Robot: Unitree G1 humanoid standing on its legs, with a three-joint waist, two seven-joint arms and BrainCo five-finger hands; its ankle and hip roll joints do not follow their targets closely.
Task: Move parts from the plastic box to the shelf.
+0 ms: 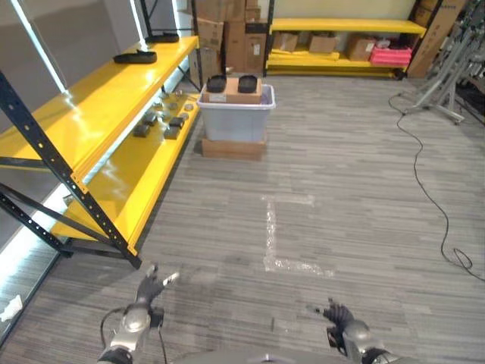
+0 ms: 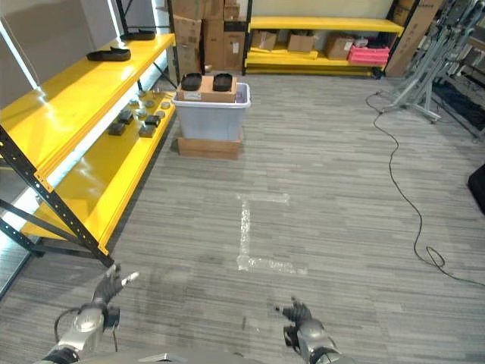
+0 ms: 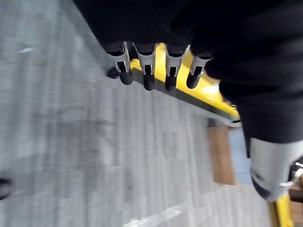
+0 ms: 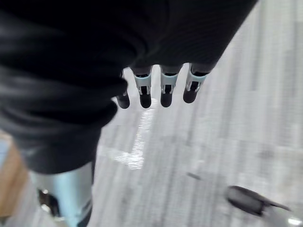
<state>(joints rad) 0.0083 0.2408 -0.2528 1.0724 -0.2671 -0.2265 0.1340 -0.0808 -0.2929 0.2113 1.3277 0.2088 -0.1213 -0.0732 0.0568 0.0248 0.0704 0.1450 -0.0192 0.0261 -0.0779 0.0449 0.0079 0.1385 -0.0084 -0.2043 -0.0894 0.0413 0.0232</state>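
The grey plastic box (image 1: pixel 236 115) stands on a flat cardboard base far ahead, beside the yellow shelf (image 1: pixel 91 102) on my left. A cardboard carton rests on the box's top with two black parts (image 1: pixel 217 82) on it. Several dark parts (image 1: pixel 163 121) lie on the shelf's lower board, and a long black part (image 1: pixel 135 57) lies on its upper board. My left hand (image 1: pixel 149 291) hangs well above the floor, open and holding nothing, its fingers (image 3: pixel 147 71) straight. My right hand (image 1: pixel 339 315) is also well above the floor, open and holding nothing, its fingers (image 4: pixel 152 90) relaxed.
Grey plank floor with pale tape marks (image 1: pixel 271 236) lies between me and the box. The shelf's black diagonal braces (image 1: pixel 68 189) stick out at near left. Cardboard boxes (image 1: pixel 231 34), another yellow rack (image 1: pixel 345 26) and metal stands (image 1: pixel 447 76) line the back.
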